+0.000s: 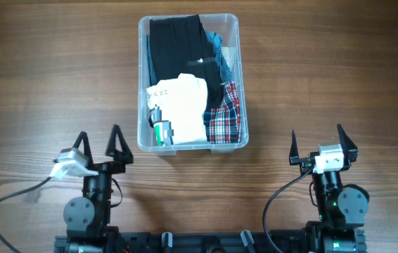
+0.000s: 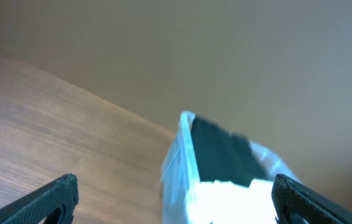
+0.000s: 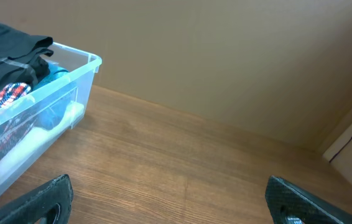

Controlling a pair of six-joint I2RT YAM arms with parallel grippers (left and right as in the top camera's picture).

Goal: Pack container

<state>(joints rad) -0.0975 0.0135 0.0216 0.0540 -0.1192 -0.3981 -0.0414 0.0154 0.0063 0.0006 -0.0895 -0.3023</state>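
The clear plastic container [image 1: 143,84] stands at the middle back of the wooden table. It holds folded garments: a black one [image 1: 174,42], a white one [image 1: 181,105], a red plaid one [image 1: 226,116] and a blue one [image 1: 221,53]. My left gripper [image 1: 100,144] is open and empty near the table's front left, short of the container. My right gripper [image 1: 323,143] is open and empty at the front right. The container shows blurred in the left wrist view [image 2: 182,168] and at the left in the right wrist view [image 3: 70,93].
A green and white small item [image 1: 162,131] lies in the container's front left corner. Bare wooden table surrounds the container. A plain wall [image 3: 226,62] rises behind the table.
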